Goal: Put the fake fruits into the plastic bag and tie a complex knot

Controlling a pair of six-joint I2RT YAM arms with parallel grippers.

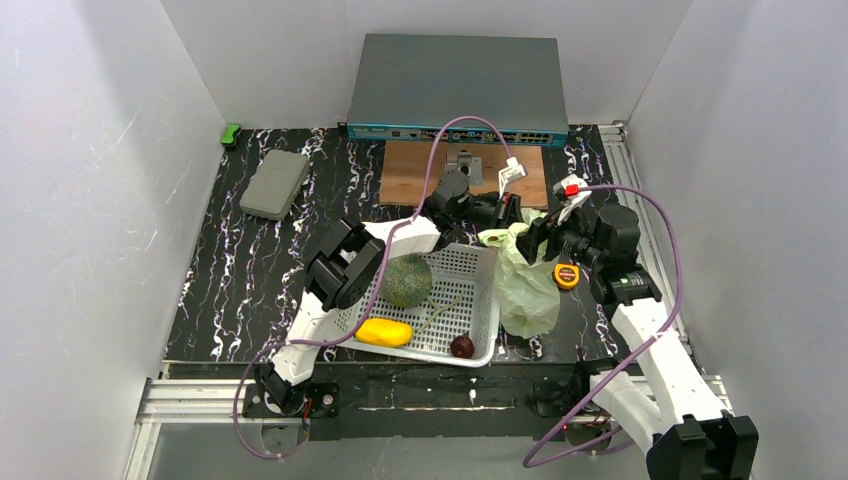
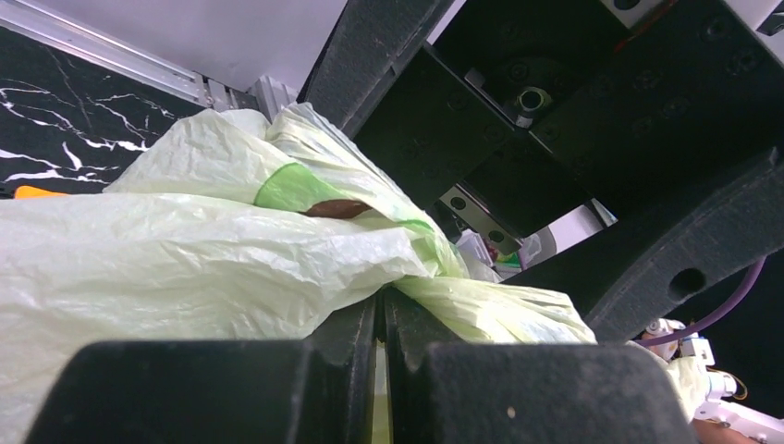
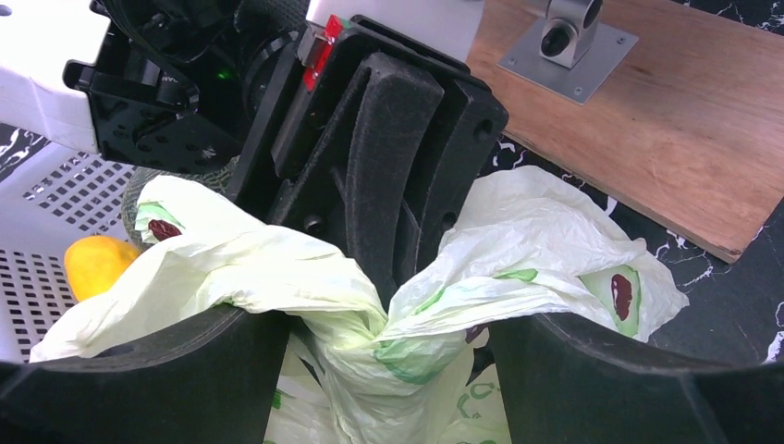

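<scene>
Between white walls (image 1: pixel 90 180), black marbled tabletop (image 1: pixel 240 270).

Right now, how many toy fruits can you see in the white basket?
3. The green melon is at the basket's far left, the yellow mango near left, the small dark plum in the near right corner. More may be hidden inside the plastic bag.

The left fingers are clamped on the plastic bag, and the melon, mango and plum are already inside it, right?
Not quite. The left fingers are clamped on the plastic bag, but the melon, mango and plum lie in the white basket beside it, not inside the bag; the top external view shows this.
</scene>
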